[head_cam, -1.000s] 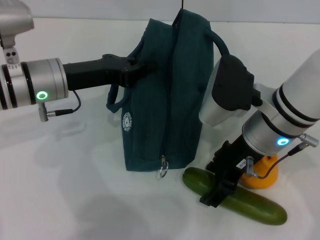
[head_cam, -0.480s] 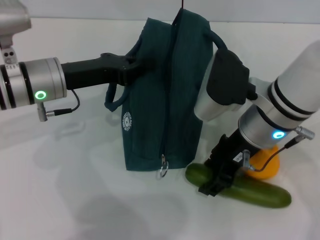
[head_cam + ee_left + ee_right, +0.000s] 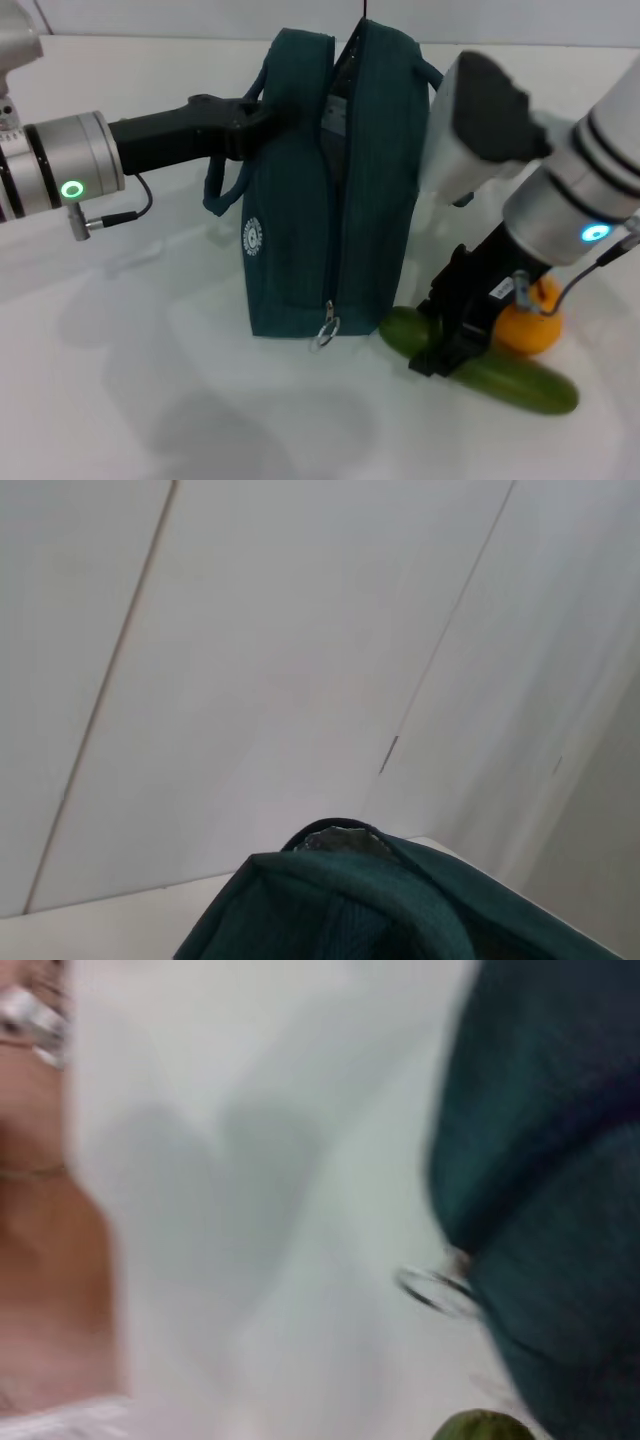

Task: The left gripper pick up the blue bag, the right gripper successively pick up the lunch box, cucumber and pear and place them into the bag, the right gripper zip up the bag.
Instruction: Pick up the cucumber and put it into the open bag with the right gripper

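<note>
Teal-blue fabric bag (image 3: 330, 190) is seen standing upright on the white counter (image 3: 150, 390), its top zipper parted so a pale item shows in the gap; what that item is cannot be told. The bag's near side is gripped high up by the left hand (image 3: 255, 115), which is reached in from the left and is clenched on the fabric beside the looped handle. A zip pull ring (image 3: 323, 335) is hung at the bag's lower front edge, and the same ring is caught in the right wrist view (image 3: 432, 1290) next to the bag (image 3: 545, 1160). The cucumber (image 3: 490, 365) is held up off the counter by the right hand just beside the bag's lower right corner, one end almost touching the bag. The right hand (image 3: 450, 345) is placed over the cucumber's middle, with its black fingers clamped around it. The orange-yellow pear (image 3: 528, 320) is sat on the counter right behind the cucumber, touching or nearly touching it, partly hidden by the right arm. A green cucumber tip is glimpsed in the right wrist view (image 3: 485, 1427). Only the bag's top (image 3: 400, 900) and a pale wall are shown in the left wrist view.
</note>
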